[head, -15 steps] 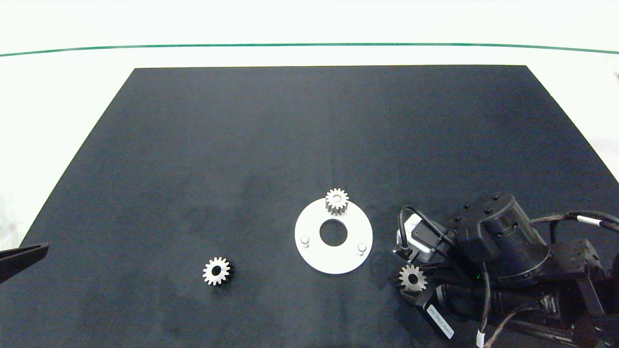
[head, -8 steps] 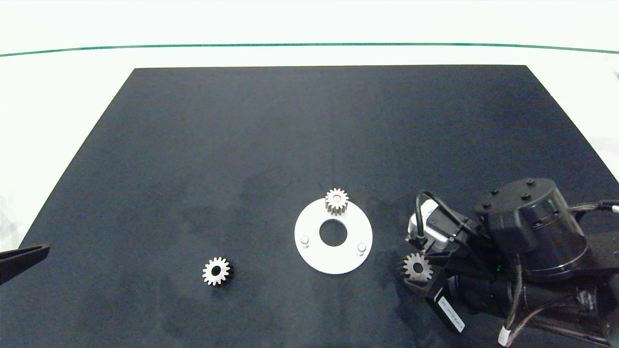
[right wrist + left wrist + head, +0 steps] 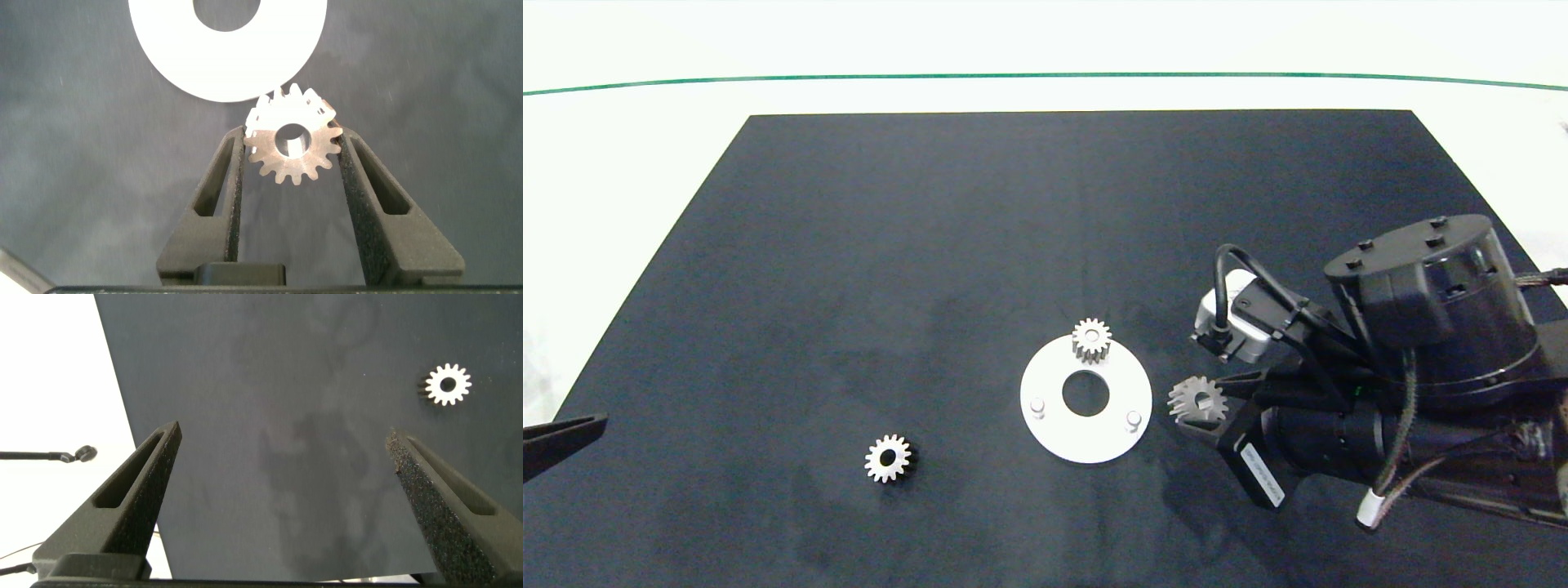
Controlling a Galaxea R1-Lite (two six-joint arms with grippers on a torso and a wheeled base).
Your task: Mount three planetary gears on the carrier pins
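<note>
Just off the edge of the white carrier disc (image 3: 1054, 437), on the side nearest the right arm, the right gripper (image 3: 1205, 406) is holding one of the planetary gears (image 3: 1197, 401) clear of the dark mat (image 3: 931, 229), its two fingers pinching the toothed rim from either side. Seen from that arm's wrist, the held gear (image 3: 292, 145) is sitting slightly tilted between the finger pads (image 3: 234, 175), with its bore open to view and the disc's rim (image 3: 237, 86) lying just beyond it. On the disc itself, one gear (image 3: 1091, 339) is already sitting over the pin at the far side, away from the robot, so a third of the job looks finished. Two carrier pins are standing bare: one (image 3: 1133, 419) on the part of the disc closest to the held gear, the other (image 3: 1037, 405) across the centre hole from it. A third gear (image 3: 888, 458) is lying flat on the mat, well apart from the disc on the side towards the left arm. Much farther out on that same side, the left gripper (image 3: 282, 457) is hanging idle with its fingers spread wide and nothing between them. By my judgement, the gear in hand is heading for the nearer bare pin, and what is remaining is to seat it, then fetch the loose gear for the last pin.
</note>
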